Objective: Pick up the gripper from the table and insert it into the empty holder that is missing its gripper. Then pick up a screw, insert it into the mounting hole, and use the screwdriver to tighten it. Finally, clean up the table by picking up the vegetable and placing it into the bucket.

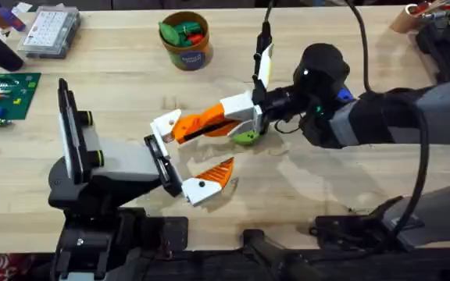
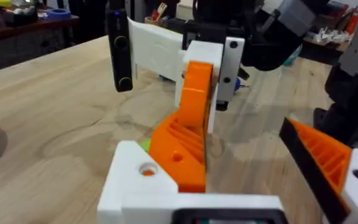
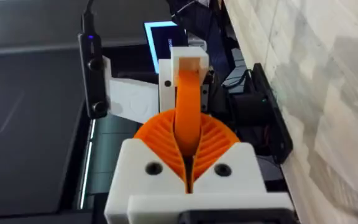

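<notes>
My right gripper [image 1: 244,117] is shut on the thin tip of the long orange ribbed gripper [image 1: 205,122], held level above the table. The far end of the orange gripper [image 2: 185,140] lies against the bare white holder [image 1: 165,126], the upper finger of my open left gripper [image 1: 196,148]. The holder [image 2: 135,180] has a round mounting hole [image 2: 146,169]. In the right wrist view my ribbed pads [image 3: 213,140] pinch the orange gripper [image 3: 187,106]. The lime-green vegetable [image 1: 246,138] lies on the table under my right gripper. The tan bucket [image 1: 186,39] stands at the back. Screw and screwdriver are out of view.
Green and red toys sit in the bucket. A clear compartment box [image 1: 49,31] and a green circuit board [image 1: 6,94] lie at the far left. My left gripper's other finger carries a short orange wedge [image 1: 213,176]. Bare wood lies in front right.
</notes>
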Tool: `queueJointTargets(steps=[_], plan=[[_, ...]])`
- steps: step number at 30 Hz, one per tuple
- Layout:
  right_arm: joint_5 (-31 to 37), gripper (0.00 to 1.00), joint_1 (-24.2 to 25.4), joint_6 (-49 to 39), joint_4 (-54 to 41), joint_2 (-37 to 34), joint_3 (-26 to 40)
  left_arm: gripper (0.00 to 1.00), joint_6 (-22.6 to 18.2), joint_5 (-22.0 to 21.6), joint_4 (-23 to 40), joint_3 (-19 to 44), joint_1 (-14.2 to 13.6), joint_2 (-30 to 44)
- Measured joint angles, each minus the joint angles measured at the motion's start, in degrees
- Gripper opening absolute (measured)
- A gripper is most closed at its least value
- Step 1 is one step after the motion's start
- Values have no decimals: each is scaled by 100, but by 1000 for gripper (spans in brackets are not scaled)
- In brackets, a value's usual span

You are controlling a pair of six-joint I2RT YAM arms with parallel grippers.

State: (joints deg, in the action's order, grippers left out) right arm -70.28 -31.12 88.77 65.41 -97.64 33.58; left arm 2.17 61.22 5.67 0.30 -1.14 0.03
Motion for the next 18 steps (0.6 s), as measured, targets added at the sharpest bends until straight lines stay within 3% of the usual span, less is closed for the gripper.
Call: queueJointTargets(steps=[18], plan=[[215, 19, -85, -162, 125, -186, 0, 986, 131, -31, -2, 0, 0, 2]])
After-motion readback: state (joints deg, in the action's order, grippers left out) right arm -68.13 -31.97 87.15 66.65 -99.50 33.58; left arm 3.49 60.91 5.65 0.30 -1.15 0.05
